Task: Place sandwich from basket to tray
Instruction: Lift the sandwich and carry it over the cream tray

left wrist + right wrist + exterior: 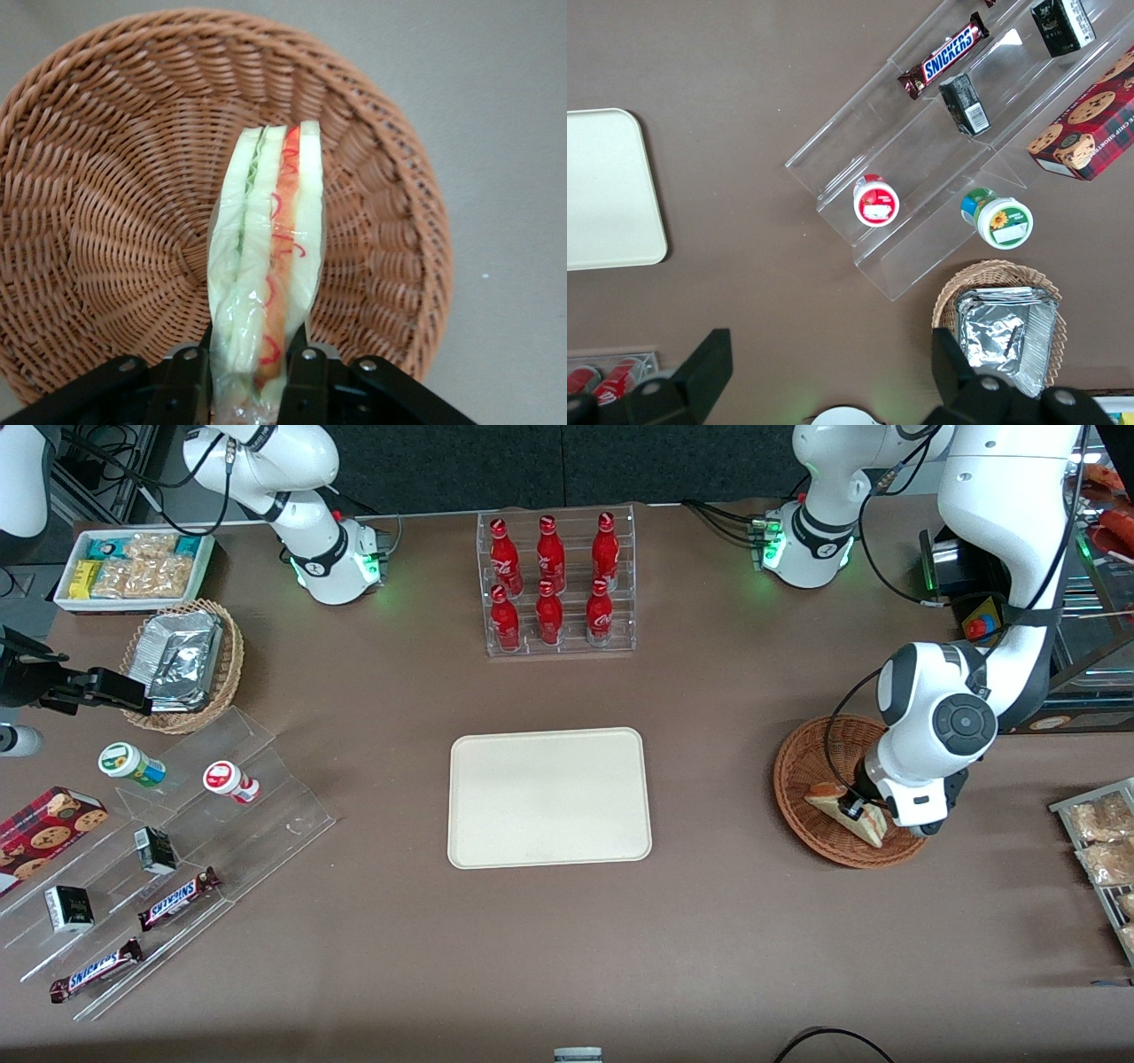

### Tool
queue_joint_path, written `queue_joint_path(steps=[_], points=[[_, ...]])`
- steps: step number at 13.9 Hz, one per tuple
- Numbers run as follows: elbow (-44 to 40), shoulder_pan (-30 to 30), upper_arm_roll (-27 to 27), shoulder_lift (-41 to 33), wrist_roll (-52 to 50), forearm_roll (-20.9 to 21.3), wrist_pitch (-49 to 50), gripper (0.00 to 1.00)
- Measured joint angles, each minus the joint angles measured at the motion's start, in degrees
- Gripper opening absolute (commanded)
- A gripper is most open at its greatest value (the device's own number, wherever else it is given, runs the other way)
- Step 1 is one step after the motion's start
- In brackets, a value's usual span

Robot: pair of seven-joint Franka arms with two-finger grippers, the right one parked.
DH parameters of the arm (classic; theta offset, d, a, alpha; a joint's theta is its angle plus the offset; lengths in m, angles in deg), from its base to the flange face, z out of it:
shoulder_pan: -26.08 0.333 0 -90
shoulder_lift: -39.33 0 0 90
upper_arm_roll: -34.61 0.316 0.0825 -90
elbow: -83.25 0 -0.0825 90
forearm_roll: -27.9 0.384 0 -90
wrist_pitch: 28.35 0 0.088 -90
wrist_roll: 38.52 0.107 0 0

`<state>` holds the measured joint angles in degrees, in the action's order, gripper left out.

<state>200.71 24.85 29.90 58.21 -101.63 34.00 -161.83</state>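
The sandwich [846,811] is a plastic-wrapped wedge of white bread with orange-red and green filling, over the reddish-brown wicker basket [811,771] at the working arm's end of the table. My left gripper [856,808] is above the basket and shut on the sandwich. In the left wrist view the sandwich [270,266] stands on edge between the two black fingers [306,381], with the basket [115,204] beneath it. The cream tray [549,797] lies bare in the middle of the table, beside the basket toward the parked arm's end.
A clear rack of red cola bottles [556,584] stands farther from the front camera than the tray. A clear stepped stand [168,841] with snack bars, a tan foil-packet basket [182,664] and a white snack box [133,567] lie toward the parked arm's end. A rack of packets [1103,850] is at the working arm's edge.
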Motion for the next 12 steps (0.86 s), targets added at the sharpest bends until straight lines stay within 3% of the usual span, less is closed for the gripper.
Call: queue_joint_path(steps=[3,6,9,12], points=[[-6.5,-2.2,-0.4,-0.9,1.6,4.0,13.4,0.00],[-16.3,-5.5,-2.4,-3.0,7.1,3.4,28.1,0.00],[-22.1,-6.1,-9.3,-3.5,8.2,1.8,32.7,0.00],[-22.8,-6.5,-16.4,-1.9,8.1,1.7,32.0,0.00]])
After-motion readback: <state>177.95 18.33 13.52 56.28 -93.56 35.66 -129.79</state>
